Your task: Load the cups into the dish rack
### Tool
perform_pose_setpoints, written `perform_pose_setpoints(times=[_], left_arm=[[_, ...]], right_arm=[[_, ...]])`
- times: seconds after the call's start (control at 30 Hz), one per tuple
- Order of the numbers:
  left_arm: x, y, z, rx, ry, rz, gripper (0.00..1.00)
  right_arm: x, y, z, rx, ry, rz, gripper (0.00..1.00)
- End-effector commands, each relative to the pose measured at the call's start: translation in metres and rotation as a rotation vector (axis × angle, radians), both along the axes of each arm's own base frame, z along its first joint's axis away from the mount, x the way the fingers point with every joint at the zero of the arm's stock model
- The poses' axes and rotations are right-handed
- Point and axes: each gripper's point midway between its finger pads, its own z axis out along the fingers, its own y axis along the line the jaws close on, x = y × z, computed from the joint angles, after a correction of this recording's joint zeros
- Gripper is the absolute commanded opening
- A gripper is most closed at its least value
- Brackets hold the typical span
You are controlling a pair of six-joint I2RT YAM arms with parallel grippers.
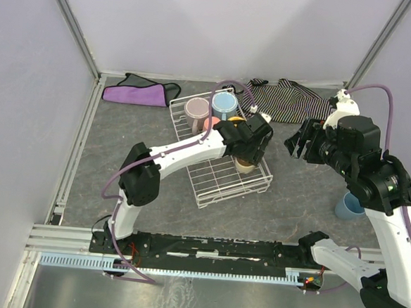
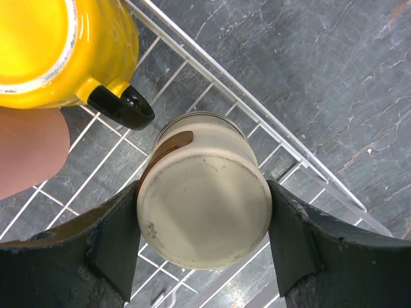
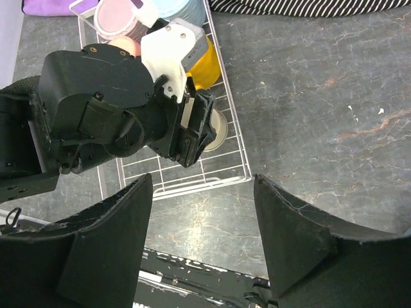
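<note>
The white wire dish rack (image 1: 214, 186) stands mid-table. It holds a pale pink mug (image 1: 196, 110), a light blue mug (image 1: 224, 101), a yellow mug (image 1: 236, 119) and a salmon tumbler (image 1: 211, 123). My left gripper (image 2: 204, 212) is shut on a cream-coloured cup (image 2: 204, 199). It holds the cup base-up over the rack's right side, beside the yellow mug (image 2: 58, 45). My right gripper (image 3: 202, 183) is open and empty above the table, right of the rack (image 3: 237, 154). A blue tumbler (image 1: 349, 205) stands on the table at the right, partly behind the right arm.
A purple cloth (image 1: 136, 91) lies at the back left and a striped cloth (image 1: 290, 98) at the back right. The rack's near half shows bare grid. Metal frame rails run along the table's left and near edges.
</note>
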Motion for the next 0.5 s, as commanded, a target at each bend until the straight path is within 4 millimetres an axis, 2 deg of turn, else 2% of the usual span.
perform_pose_setpoints(times=[0.0, 0.13, 0.27, 0.33, 0.47], left_arm=[[0.002, -0.006, 0.01, -0.002, -0.011, -0.023, 0.03], [0.0, -0.007, 0.001, 0.017, 0.019, -0.026, 0.04], [0.0, -0.006, -0.001, 0.023, 0.023, -0.016, 0.11], [0.0, -0.006, -0.001, 0.022, 0.024, -0.016, 0.19], [-0.002, -0.006, 0.002, 0.013, 0.025, -0.014, 0.44]], right_arm=[[0.002, -0.005, 0.016, -0.002, -0.058, -0.016, 0.72], [0.001, -0.007, 0.016, -0.011, -0.057, -0.02, 0.72], [-0.001, -0.01, 0.015, -0.019, -0.056, -0.026, 0.72], [-0.001, -0.01, 0.014, -0.02, -0.053, -0.024, 0.72], [-0.001, -0.01, 0.014, -0.023, -0.051, -0.026, 0.72]])
